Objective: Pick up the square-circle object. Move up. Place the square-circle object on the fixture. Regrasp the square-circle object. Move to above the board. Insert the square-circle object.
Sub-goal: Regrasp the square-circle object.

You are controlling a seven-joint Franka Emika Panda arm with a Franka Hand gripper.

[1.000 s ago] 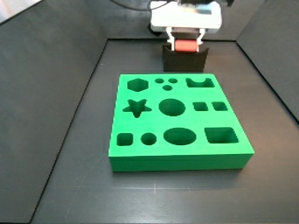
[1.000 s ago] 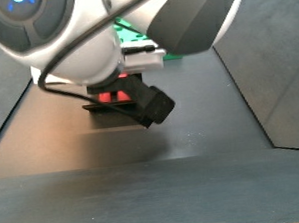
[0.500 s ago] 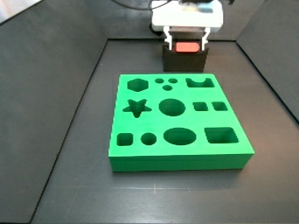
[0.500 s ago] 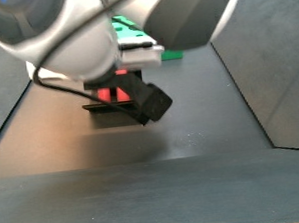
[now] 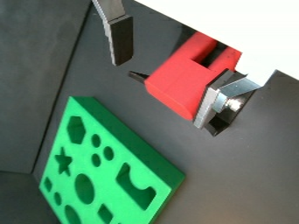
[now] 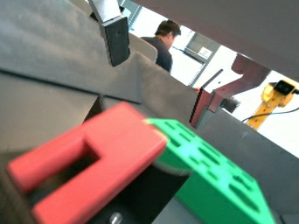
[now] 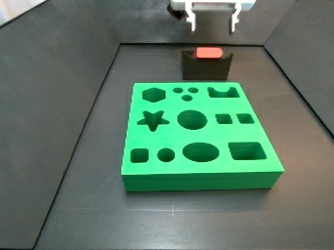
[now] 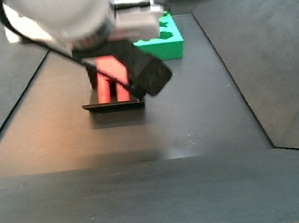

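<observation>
The red square-circle object [image 7: 208, 54] rests in the top notch of the dark fixture [image 7: 206, 69] at the back of the floor, and it also shows lying along the fixture [image 8: 114, 108] as a red peg [image 8: 109, 81]. My gripper [image 7: 214, 23] hangs open above it, apart from it, with nothing between its fingers. In both wrist views the object [image 5: 184, 75] [image 6: 86, 163] lies below the spread fingers [image 5: 118, 37] [image 6: 114, 40]. The green board [image 7: 202, 137] with shaped cut-outs lies in front of the fixture.
Black walls [image 7: 78, 68] slope up on both sides of the dark floor. The arm's body [image 8: 68, 16] fills the upper part of a side view and hides part of the board [image 8: 166, 41]. A dark camera mount [image 8: 150, 77] hangs beside the fixture.
The gripper has let go of the red object and risen straight up from the fixture. The object stays in the notch.
</observation>
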